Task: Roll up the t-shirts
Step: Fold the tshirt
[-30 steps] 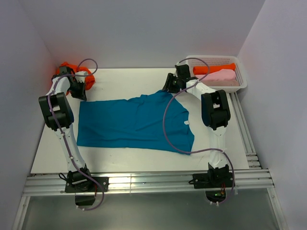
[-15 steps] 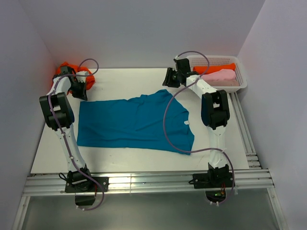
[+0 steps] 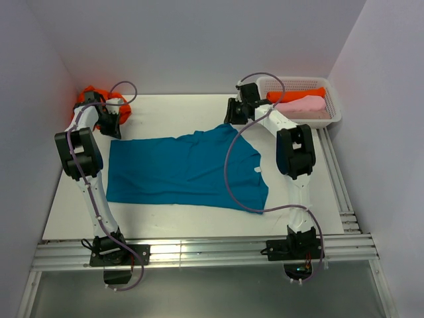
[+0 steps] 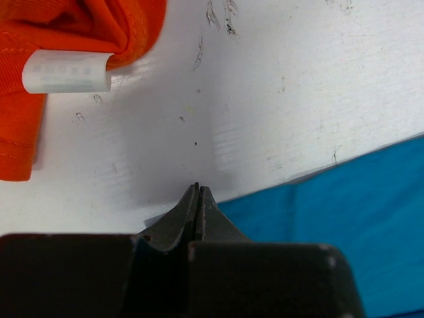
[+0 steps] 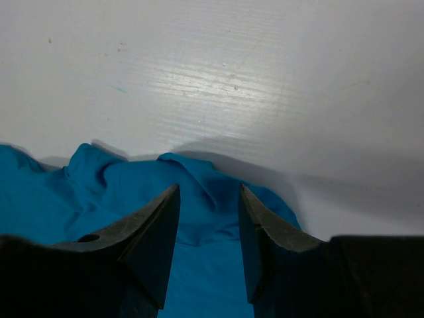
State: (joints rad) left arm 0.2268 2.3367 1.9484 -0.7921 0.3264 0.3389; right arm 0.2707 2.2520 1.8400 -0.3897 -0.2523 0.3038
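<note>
Flattening seems to be the step in hand; the teal t-shirt (image 3: 179,169) is lying spread on the table (image 3: 172,109) between the arms, not yet rolled; the right gripper (image 5: 209,199) is hovering with jaws spread astride a raised fold at its far edge; the left gripper (image 4: 197,189) is sitting at the far left corner, jaws pressed together, no cloth visibly between them. Next probably comes closing on that fold and tugging it flat; the white label (image 4: 66,71) on the orange t-shirt (image 4: 66,26) is showing no legible writing.

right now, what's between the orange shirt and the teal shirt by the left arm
Only bare, scuffed table lies between the orange shirt and the teal shirt, shown in the left wrist view.
</note>
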